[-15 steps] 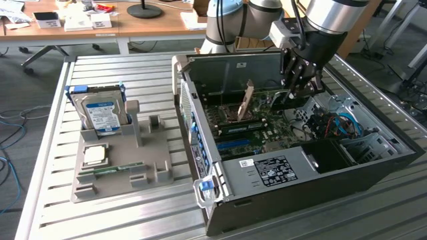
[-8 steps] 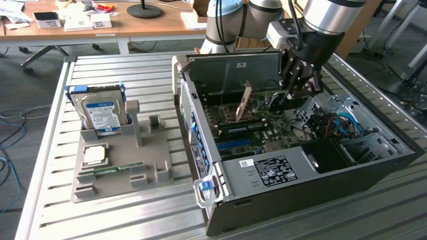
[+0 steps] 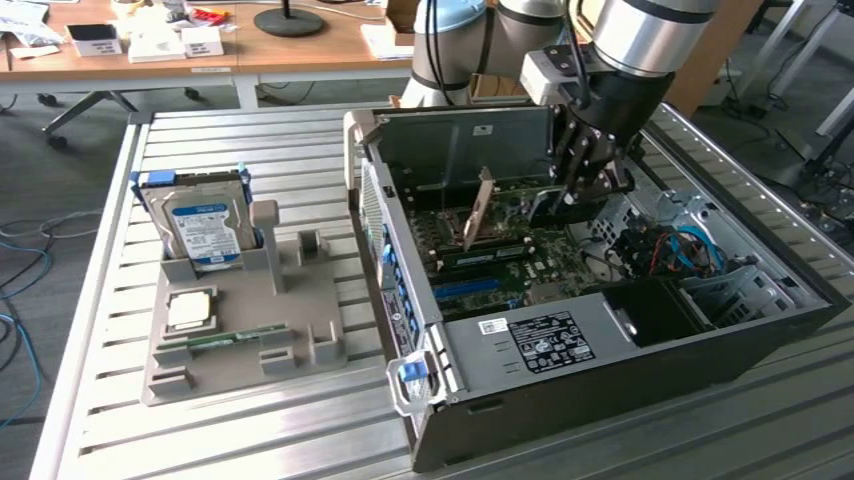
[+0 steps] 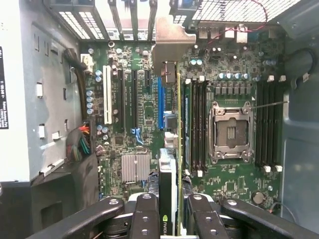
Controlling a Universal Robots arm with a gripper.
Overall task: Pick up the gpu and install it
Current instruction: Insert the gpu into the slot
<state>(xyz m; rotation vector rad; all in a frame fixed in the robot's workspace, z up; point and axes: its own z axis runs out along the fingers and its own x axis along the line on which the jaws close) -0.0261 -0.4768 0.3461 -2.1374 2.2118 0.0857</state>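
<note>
Closest to the wrist camera I see the claw (image 4: pixel 171 206). Its two dark fingers (image 4: pixel 145 216) press from both sides on the gpu (image 4: pixel 168 174), so the claw is clamped on the card. The gpu shows edge-on, thin and upright, with a small green logo on its near end. It hangs inside the open computer case (image 3: pixel 400 260), over the green motherboard (image 4: pixel 142 107). Its line runs just beside the long blue slot (image 4: pixel 160 102), between this slot and the rows of black memory slots (image 4: pixel 199 124). I cannot tell whether the lower edge of the card touches the board. A small silver heatsink (image 4: pixel 135 167) sits near the claw, and the processor socket (image 4: pixel 230 130) with its metal frame is beyond the memory slots.

From the exterior view, the arm (image 3: pixel 641 40) reaches down into the case, which lies on its side on the slatted metal bench (image 3: pixel 200 440). The power supply (image 3: pixel 547 340), with a white label, fills the nearer end of the case. On the exterior view's left, well apart from the case, a grey holder (image 3: pixel 327 310) stands on the bench. A silver hard drive (image 3: pixel 207 230) with a blue-white label stands upright in it. A square processor chip (image 3: pixel 190 310) lies flat there, and a narrow green memory stick (image 3: pixel 234 338) lies just beside the chip.
</note>
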